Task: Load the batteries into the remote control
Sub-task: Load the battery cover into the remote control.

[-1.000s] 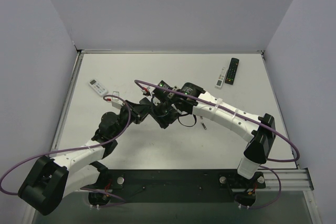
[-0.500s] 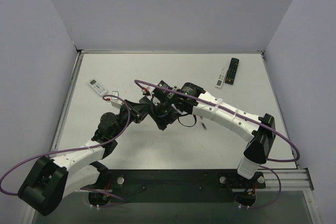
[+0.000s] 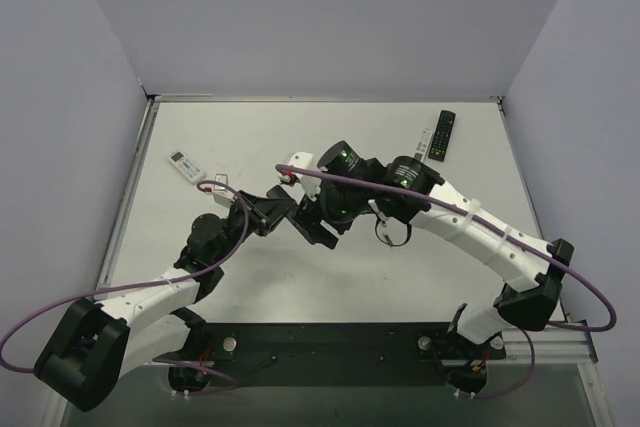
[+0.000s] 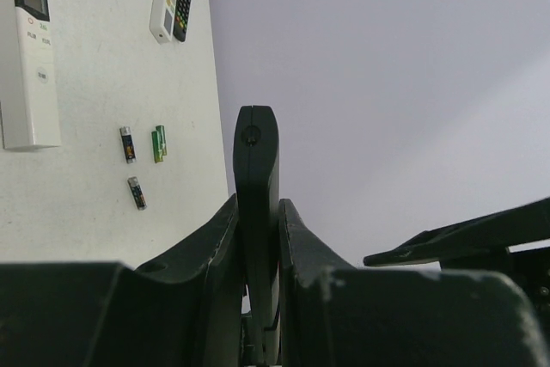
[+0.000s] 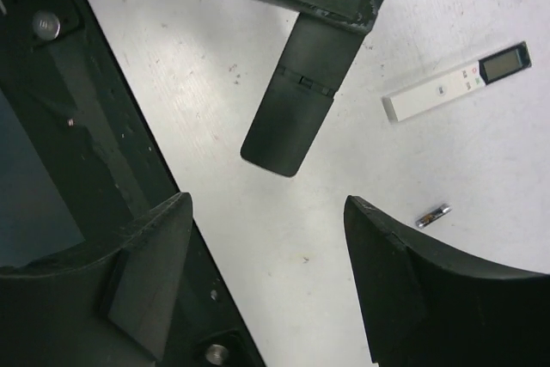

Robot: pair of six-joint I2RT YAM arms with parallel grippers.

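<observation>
Above the surface (image 3: 350,277), the left hand (image 4: 258,212) grips the black remote (image 4: 256,152) edgewise; the right hand (image 5: 266,247) gapes empty. Batteries (image 4: 127,143) lie loose on it; next, probably, the right hand must open the held remote's battery cover.

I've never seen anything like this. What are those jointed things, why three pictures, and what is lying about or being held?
They are robot arms, a left arm and a right arm, bolted to a table, each ending in a two-fingered claw. One picture looks down from above; the other two come from a camera on each wrist, so the dark shapes along their lower edge are that claw's own fingers. The left claw is shut on a slim black remote. The right claw is open and empty, facing it. On the table lie a long white remote, a few small batteries, and, in the far corner, a smaller white remote beside a second black remote.
</observation>
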